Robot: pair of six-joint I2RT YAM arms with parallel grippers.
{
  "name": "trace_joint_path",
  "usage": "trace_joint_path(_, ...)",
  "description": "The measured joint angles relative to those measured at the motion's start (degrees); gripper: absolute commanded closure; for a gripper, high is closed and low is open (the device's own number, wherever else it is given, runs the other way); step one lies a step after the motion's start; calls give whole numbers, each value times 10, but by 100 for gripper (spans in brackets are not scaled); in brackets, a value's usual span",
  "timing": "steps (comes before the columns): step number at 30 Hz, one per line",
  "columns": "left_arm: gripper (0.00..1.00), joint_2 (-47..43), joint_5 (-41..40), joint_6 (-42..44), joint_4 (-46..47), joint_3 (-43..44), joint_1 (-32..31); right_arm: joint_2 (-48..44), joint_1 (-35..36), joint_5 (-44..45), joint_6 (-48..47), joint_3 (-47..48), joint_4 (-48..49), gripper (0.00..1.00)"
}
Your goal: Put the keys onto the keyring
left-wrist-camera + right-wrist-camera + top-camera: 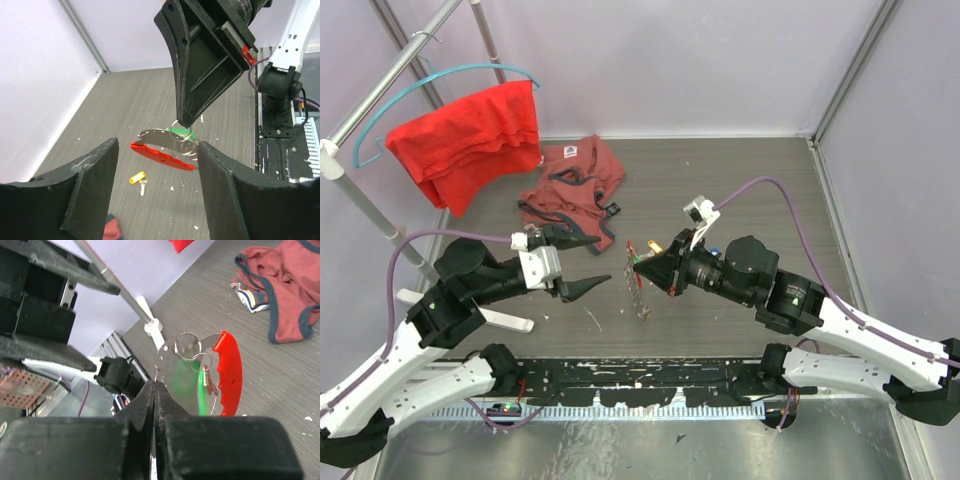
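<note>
Two hands face each other above the table (pixel 740 180): right hand (pixel 640 265) pinched shut on the keyring (pixel 181 142), presumably lifting it clear for the wide-spread left hand (pixel 605 260)

arms (pixel 865 335) white links, black joints | cables (pixel 770 182) purple | left hand (pixel 604 260), right hand (pixel 638 265) black

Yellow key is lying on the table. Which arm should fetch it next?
Left, probably. The left gripper is open and empty, with the yellow key in its wrist view. The right gripper is shut on the keyring, holding it above the table.
</note>
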Motion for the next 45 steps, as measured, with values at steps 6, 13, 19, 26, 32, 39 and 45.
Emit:
trace_joint_path(6,34,-26,-32,-14,0,-19,0,5,0,67,36,22,-25,99)
trace_joint_path(13,49,-39,-25,8,7,-41,0,5,0,118,94,44,-50,99)
trace_joint_path(19,48,-32,12,67,34,-43,0,5,0,138,172,57,-60,99)
trace_joint_path(26,46,-3,20,88,81,-43,0,12,0,169,216,64,-68,99)
trace_joint_path(32,44,-2,14,72,87,-42,0,25,0,175,106,93,-80,99)
trace_joint_path(39,48,-5,16,12,86,-18,0,10,0,117,-102,110,-104,99)
trace_joint_path(45,52,-1,45,-49,97,-16,0,-12,0,47,-256,121,-129,99)
